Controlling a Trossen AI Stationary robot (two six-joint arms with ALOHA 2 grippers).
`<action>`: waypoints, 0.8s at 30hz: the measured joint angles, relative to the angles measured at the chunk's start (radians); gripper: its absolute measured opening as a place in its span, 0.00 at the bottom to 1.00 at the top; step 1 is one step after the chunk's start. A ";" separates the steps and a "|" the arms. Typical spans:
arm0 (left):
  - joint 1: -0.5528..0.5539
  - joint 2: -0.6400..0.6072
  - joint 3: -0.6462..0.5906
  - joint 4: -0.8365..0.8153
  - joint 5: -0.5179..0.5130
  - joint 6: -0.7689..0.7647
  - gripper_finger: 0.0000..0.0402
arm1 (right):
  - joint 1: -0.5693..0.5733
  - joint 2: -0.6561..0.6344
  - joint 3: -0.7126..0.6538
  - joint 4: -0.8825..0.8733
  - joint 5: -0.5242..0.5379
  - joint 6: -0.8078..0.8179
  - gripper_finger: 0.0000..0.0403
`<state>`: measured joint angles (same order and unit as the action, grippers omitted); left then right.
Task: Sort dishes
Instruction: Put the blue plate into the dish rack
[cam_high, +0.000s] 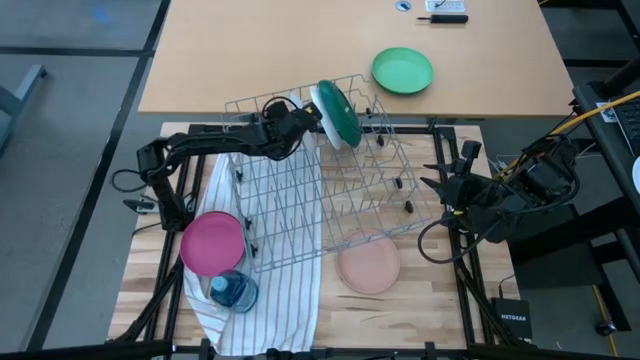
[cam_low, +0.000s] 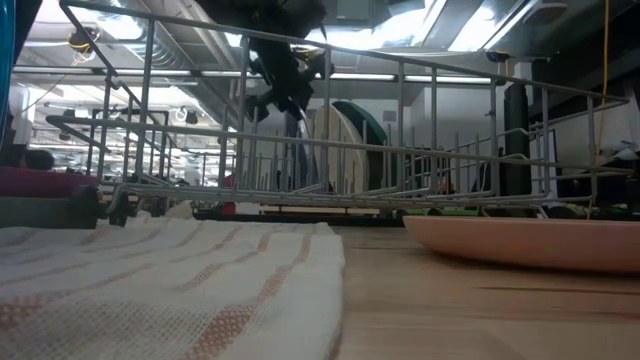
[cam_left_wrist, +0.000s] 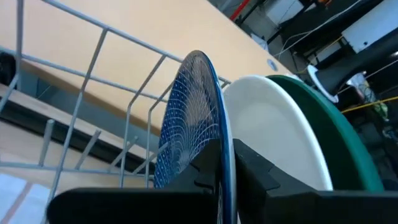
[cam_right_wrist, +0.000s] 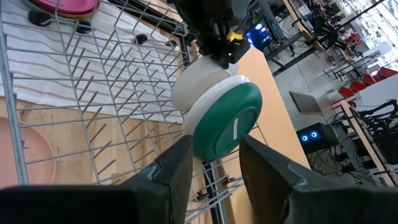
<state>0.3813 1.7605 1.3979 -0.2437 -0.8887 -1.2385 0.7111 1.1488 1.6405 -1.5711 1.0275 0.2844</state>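
Blue plate (cam_left_wrist: 194, 118): speckled, standing on edge in the rack (cam_high: 300, 200) at its far end, pinched at the rim between the left gripper's (cam_left_wrist: 227, 163) fingers; jaws closed narrowly on it.
White plate (cam_high: 337, 113): upright in the rack just beside the blue one, on the side away from the left arm; leaning slightly.
Magenta plate (cam_high: 212, 242): flat on the cloth (cam_high: 280, 300), near the rack's left corner, outside the wire.
Pink plate (cam_high: 368, 265): pale, flat on the wood table (cam_high: 420, 270), at the rack's near right edge; the rim appears tucked under the wire.
Rack: wire, set askew across the table, partly over the cloth.
Cloth: white with stripes, spread on the table's left half.
Container (cam_high: 233, 291): small, blue, see-through, on the cloth, touching the magenta plate's near edge.
Green plate (cam_high: 402, 71): vivid, alone on the far tan tabletop.
Right gripper (cam_right_wrist: 212, 163): at the table's right side, well apart from the rack's plates, pointed toward them; jaws parted, holding nothing.
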 joint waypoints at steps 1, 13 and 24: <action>0.000 0.006 0.001 0.003 -0.001 0.000 0.06 | 0.000 0.000 0.000 0.000 0.000 0.000 0.34; 0.021 0.011 0.002 0.000 0.046 0.062 0.07 | 0.000 0.000 0.000 0.000 0.000 0.000 0.34; 0.034 0.013 0.002 -0.011 0.187 0.103 0.32 | 0.000 0.000 0.000 0.000 -0.048 0.000 0.34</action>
<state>0.4152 1.7737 1.3994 -0.2545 -0.7021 -1.1355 0.7111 1.1488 1.6409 -1.5710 0.9794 0.2840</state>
